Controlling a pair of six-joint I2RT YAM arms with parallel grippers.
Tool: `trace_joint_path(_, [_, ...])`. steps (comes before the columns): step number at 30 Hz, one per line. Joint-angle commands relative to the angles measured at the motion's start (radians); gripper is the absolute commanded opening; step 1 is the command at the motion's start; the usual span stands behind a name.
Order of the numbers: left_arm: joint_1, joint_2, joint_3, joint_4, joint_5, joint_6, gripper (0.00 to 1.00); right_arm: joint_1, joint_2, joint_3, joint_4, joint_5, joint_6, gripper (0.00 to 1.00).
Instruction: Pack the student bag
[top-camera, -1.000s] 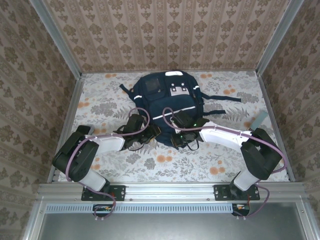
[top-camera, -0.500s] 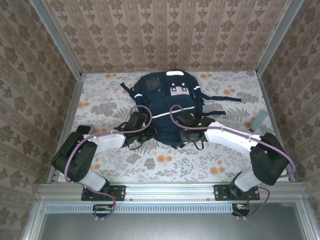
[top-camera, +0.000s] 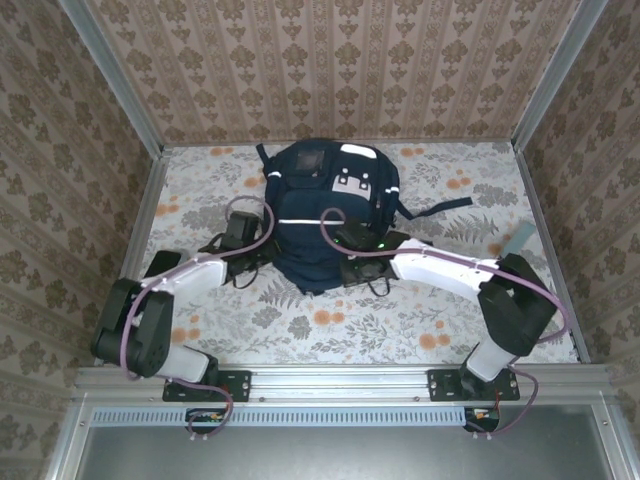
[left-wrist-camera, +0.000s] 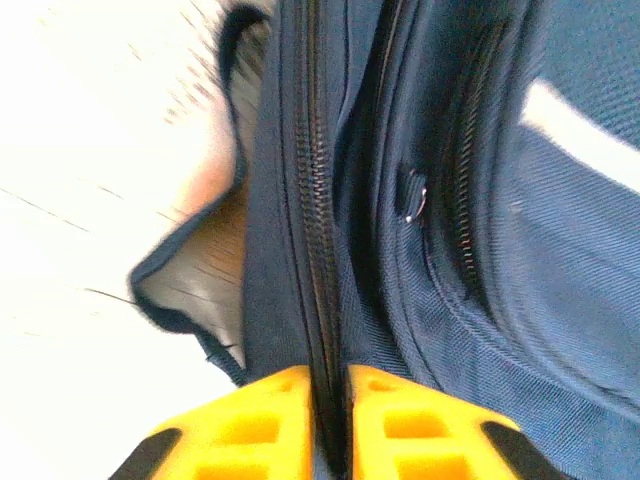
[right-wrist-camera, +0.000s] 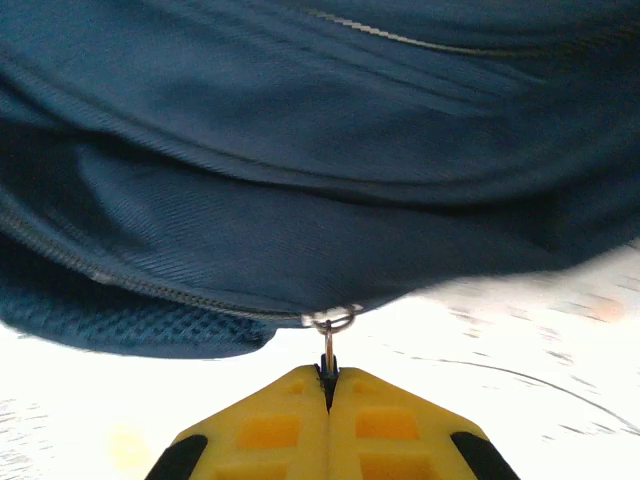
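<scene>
The worktop (top-camera: 400, 330), covered in a pale floral cloth with orange blooms, carried a navy blue fabric backpack (top-camera: 320, 200) lying flat near the back wall, its dark straps trailing sideways. A small pale flat object (top-camera: 520, 238) lay by the right edge.

Navy blue student bag (top-camera: 310, 250), white stripe (top-camera: 298, 221) across it; table (top-camera: 400, 320) grey-flowered with orange blooms; beige damask walls (top-camera: 340, 70).

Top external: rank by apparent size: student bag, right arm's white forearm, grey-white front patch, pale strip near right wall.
1. student bag
2. right arm's white forearm
3. grey-white front patch
4. pale strip near right wall
</scene>
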Motion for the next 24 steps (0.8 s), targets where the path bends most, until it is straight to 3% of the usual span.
trace_joint_path(1, [0.048, -0.117, -0.033, -0.136, -0.096, 0.035, 0.35, 0.04, 0.057, 0.058, 0.098, -0.121, -0.003, 0.0])
trace_joint_path(4, [0.057, -0.203, -0.072, -0.183, -0.049, -0.008, 0.52, 0.046, 0.091, 0.072, 0.171, -0.206, 0.013, 0.0])
trace_joint_path(7, [0.057, -0.275, -0.127, -0.149, 0.066, -0.09, 0.58, 0.048, 0.108, 0.08, 0.215, -0.265, 0.018, 0.0])
trace_joint_path(11, [0.026, -0.307, -0.216, 0.009, 0.205, -0.24, 0.59, 0.047, 0.105, 0.075, 0.232, -0.286, 0.015, 0.0])
trace_joint_path(16, [-0.088, -0.283, -0.21, 0.085, 0.191, -0.289, 0.58, 0.047, 0.088, 0.048, 0.236, -0.3, 0.018, 0.0])
trace_joint_path(24, [-0.113, -0.216, -0.195, 0.169, 0.198, -0.314, 0.57, 0.048, 0.053, -0.006, 0.248, -0.307, 0.026, 0.0])
